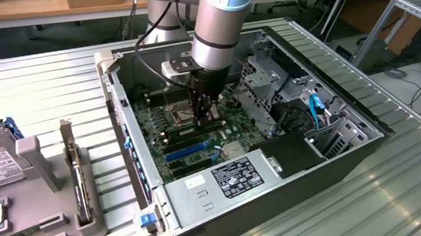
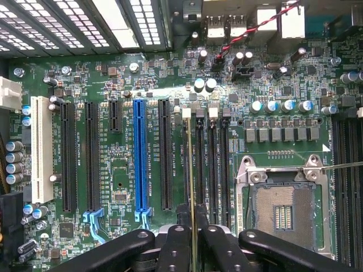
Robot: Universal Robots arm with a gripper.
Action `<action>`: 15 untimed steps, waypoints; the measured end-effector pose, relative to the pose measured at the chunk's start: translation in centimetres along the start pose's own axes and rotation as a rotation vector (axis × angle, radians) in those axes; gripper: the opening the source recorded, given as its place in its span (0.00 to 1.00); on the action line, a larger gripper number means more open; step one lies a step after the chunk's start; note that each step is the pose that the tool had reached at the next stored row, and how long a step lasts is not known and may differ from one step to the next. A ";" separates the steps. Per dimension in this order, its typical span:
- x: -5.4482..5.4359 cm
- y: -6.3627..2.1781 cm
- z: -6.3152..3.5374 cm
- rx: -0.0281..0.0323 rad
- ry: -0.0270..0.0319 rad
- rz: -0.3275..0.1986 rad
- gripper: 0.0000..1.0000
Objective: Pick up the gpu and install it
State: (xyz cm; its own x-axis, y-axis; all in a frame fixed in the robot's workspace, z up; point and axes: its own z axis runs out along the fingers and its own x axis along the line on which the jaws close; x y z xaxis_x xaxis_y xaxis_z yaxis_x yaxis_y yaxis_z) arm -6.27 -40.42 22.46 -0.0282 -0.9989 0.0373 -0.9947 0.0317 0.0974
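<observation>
One arm reaches down into the open computer case (image 1: 294, 196), and in the exterior view we see its gripper (image 1: 207, 111) low inside, over the green motherboard (image 2: 113, 85). In the wrist view the gripper (image 2: 193, 229) is clenched on a memory stick (image 2: 190, 170), which we see edge-on as a thin pale line running away from the black fingers (image 2: 173, 246). The stick lies lengthwise along the group of black memory slots (image 2: 212, 164), in line with the outermost one, its far end close to a white latch (image 2: 186, 113). We cannot tell whether its lower edge touches the slot or hangs just above it. The long blue slot (image 2: 141, 164) runs parallel on one side, with a black slot (image 2: 165, 158) between, and the bare processor socket (image 2: 282, 212) sits on the other side, past the memory slots. In the exterior view the power supply (image 1: 227, 179) occupies the near corner of the case. On the exterior view's left, well apart from the case, a grey holder (image 1: 41, 184) stands on the ribbed metal table (image 1: 40, 87) with a dark flat card (image 1: 74, 170) upright in it.
</observation>
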 end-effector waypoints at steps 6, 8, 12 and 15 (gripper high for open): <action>0.0 0.00 0.09 0.0000 0.0025 0.000 0.14; 0.0 -0.01 0.13 0.0000 0.0031 0.000 0.14; 0.0 -0.01 0.14 0.0000 0.0032 0.000 0.14; 0.0 -0.01 0.14 -0.0001 0.0033 0.000 0.14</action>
State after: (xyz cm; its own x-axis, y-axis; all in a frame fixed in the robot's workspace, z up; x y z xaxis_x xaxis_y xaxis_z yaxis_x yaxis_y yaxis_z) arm -6.28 -40.40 22.32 -0.0283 -0.9988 0.0406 -0.9947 0.0322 0.0975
